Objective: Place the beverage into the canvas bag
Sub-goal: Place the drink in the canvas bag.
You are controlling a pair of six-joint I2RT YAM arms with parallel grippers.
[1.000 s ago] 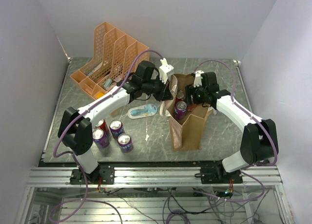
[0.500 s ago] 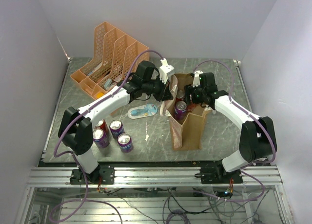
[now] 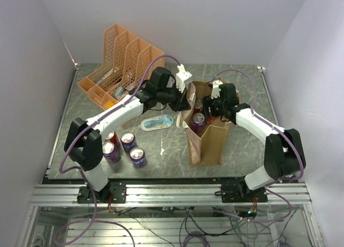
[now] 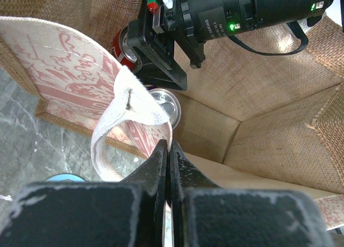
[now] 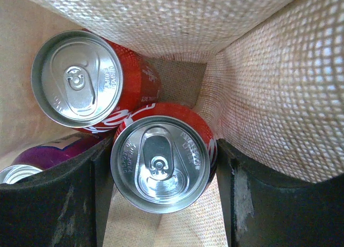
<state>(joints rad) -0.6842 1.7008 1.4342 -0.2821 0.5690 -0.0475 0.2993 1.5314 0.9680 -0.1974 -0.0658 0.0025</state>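
The tan canvas bag [image 3: 209,142] stands open at mid-table, its inner wall [image 5: 258,86] filling the right wrist view. My left gripper [image 3: 185,103] is shut on the bag's left rim beside the white handle [image 4: 126,104], jaws [image 4: 168,145] pinched together on the fabric. My right gripper [image 3: 211,104] reaches down into the bag's mouth. A red beverage can [image 5: 161,164] stands upright between its fingers [image 5: 164,169], which close on the can's sides. A second red can [image 5: 80,78] and a purple can [image 5: 32,161] stand in the bag beside it; the purple can [image 3: 198,120] also shows from above.
An orange mesh file organiser [image 3: 121,64] sits at the back left. Several cans [image 3: 128,142] stand near the left arm's base. A light blue object [image 3: 157,122] lies on the table left of the bag. Walls close in on the left, back and right.
My right arm has shifted a little left, carrying its gripper farther over the bag's opening. The left arm and the bag have not moved.
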